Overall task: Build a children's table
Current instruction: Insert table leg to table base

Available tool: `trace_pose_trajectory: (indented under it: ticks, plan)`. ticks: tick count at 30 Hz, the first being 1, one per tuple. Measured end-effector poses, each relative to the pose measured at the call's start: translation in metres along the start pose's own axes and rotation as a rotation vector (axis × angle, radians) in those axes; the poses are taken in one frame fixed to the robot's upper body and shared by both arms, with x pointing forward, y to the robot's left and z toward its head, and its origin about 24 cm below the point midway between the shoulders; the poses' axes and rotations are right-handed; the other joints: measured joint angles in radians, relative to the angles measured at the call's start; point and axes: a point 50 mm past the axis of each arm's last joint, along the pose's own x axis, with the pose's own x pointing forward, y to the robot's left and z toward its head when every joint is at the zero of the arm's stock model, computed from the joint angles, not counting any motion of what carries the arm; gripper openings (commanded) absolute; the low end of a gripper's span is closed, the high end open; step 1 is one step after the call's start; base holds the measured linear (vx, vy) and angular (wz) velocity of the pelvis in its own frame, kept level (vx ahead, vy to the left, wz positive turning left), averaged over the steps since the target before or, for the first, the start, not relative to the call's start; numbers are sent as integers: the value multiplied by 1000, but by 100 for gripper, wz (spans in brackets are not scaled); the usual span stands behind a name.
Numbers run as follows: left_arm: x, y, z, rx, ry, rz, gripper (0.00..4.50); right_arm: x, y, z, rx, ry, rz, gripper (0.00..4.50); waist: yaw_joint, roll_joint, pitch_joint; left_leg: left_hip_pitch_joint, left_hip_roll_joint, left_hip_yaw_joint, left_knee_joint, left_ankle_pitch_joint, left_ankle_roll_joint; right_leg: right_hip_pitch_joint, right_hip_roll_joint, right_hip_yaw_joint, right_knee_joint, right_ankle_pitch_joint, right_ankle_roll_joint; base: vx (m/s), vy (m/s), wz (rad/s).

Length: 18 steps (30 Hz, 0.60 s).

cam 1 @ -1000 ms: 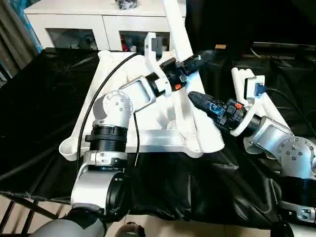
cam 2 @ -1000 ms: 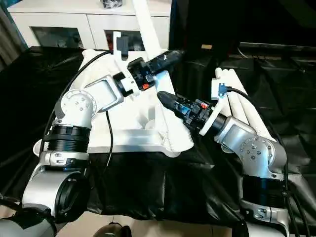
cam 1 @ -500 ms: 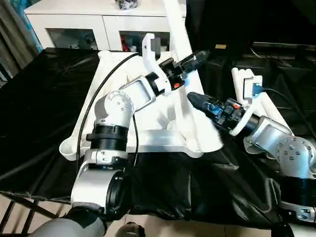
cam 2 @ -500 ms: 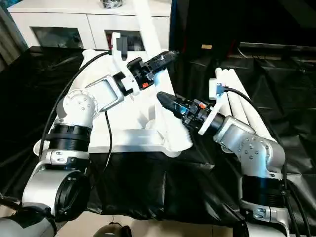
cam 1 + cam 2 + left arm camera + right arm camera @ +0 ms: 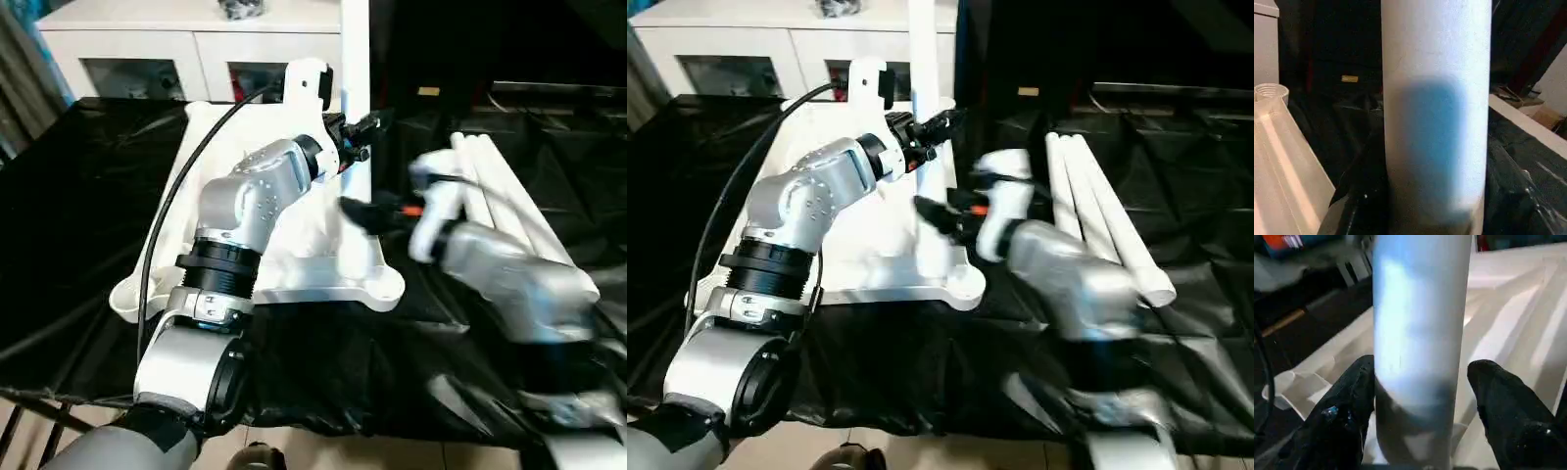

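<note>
The white leg (image 5: 355, 88) now stands nearly upright over the tabletop (image 5: 211, 225); half a second ago it leaned away from the robot, toward the cabinet (image 5: 147, 39). Its foot sits just left of the tabletop's near right corner socket (image 5: 377, 284), so the leg is not yet lined up for seating. The head camera has also shifted, so part of the apparent change is the view itself. The right arm is caught mid-motion and smeared.

The left tool (image 5: 361, 127) meets the leg well above the tabletop. In the left wrist view the leg (image 5: 1436, 112) rises straight out from between the black fingers (image 5: 1359, 205), which appear to press on it from both sides.

The right tool (image 5: 364, 210) reaches the leg lower down, near the socket. In the right wrist view its 2 fingers (image 5: 1347, 411) stand spread on either side of the leg (image 5: 1418, 347), close to it, with a sliver of gap on 1 side; it brackets rather than clamps.

The tabletop lies ribbed side up on the black counter (image 5: 69, 215). 3 more legs (image 5: 1097, 211) lie together on the counter, right of the tabletop.
</note>
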Motion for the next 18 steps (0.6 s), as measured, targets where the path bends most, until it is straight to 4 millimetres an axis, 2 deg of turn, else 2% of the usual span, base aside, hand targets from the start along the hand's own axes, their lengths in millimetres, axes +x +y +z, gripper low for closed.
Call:
trace_pose_trajectory:
  ticks: [3, 6, 7, 11, 13, 16, 18]
  plan:
    - [0, 0, 0, 17, -1, 13, 182, 6, 0, -4, 1, 30, -24, 286, -2, 0, 0, 0, 0, 0, 0, 0, 0, 0, 0, 0, 0, 0, 0, 0, 0, 0]
    - [0, 0, 0, 24, 0, 18, 182, 10, 2, -5, 11, 39, -24, 273, -2, 0, 0, 0, 0, 0, 0, 0, 0, 0, 0, 0, 0, 0, 0, 0, 0, 0]
    - [0, 0, 0, 24, -1, 18, 182, 10, 2, -5, 14, 41, -24, 249, -2, 0, 0, 0, 0, 0, 0, 0, 0, 0, 0, 0, 0, 0, 0, 0, 0, 0]
    - [0, 1, 0, 22, -2, 21, 182, 11, 3, -6, 19, 42, -10, 238, 1, 0, 0, 0, 0, 0, 0, 0, 0, 0, 0, 0, 0, 0, 0, 0, 0, 0]
    - [0, 1, 0, 22, -1, 22, 182, 11, 2, -6, 19, 42, -2, 203, 0, 0, 0, 0, 0, 0, 0, 0, 0, 0, 0, 0, 0, 0, 0, 0, 0, 0]
    - [1, 0, 0, 22, 0, 20, 182, 10, 3, -6, 18, 43, 11, 202, -1, 0, 0, 0, 0, 0, 0, 0, 0, 0, 0, 0, 0, 0, 0, 0, 0, 0]
    - [1, 0, 0, 24, -1, 20, 238, 10, 3, -6, 19, 42, 15, 188, 0, 0, 0, 0, 0, 0, 0, 0, 0, 0, 0, 0, 0, 0, 0, 0, 0, 0]
